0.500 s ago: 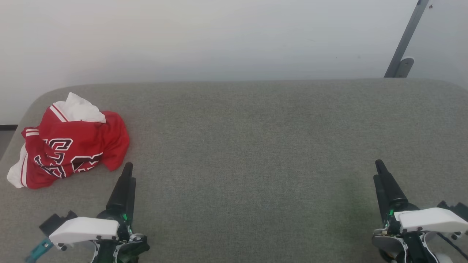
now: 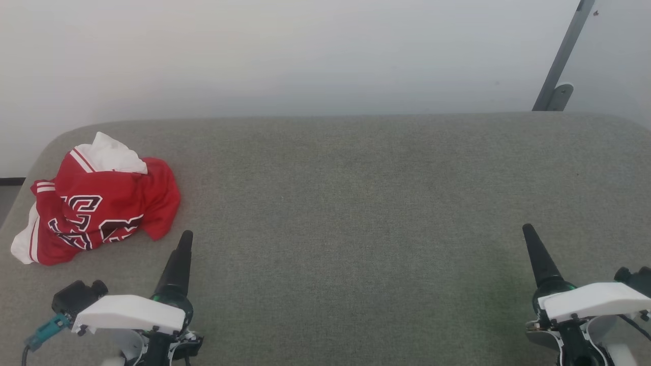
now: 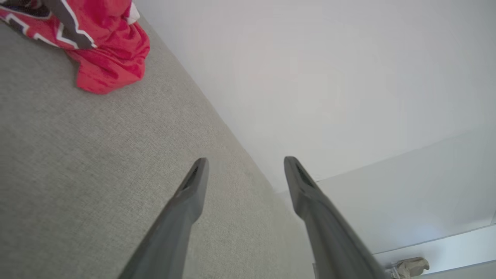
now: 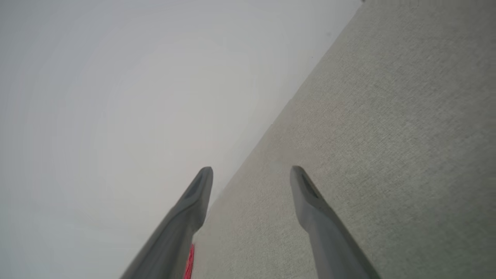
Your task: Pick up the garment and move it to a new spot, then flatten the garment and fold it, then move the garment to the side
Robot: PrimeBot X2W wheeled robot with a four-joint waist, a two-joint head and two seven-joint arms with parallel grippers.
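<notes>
The garment (image 2: 99, 201), a red jersey with white sleeves and black-and-white lettering, lies crumpled at the far left of the grey padded table (image 2: 356, 203). My left gripper (image 2: 184, 239) hovers just right of and nearer than it, apart from the cloth. In the left wrist view the left gripper (image 3: 245, 166) is open and empty, with the garment (image 3: 104, 50) at the upper left. My right gripper (image 2: 528, 231) is over the table's right side, far from the garment. In the right wrist view the right gripper (image 4: 252, 174) is open and empty, and a red sliver of the garment (image 4: 190, 261) shows by one finger.
A pale wall (image 2: 305, 51) rises behind the table's far edge. A grey slanted metal bar with a bracket (image 2: 559, 66) stands at the back right. The table's left corner is rounded, close to the garment.
Both grippers have turned about their own axes, so each now shows one finger in the head view. The left one has otherwise stayed in place. The garment lies unchanged.
</notes>
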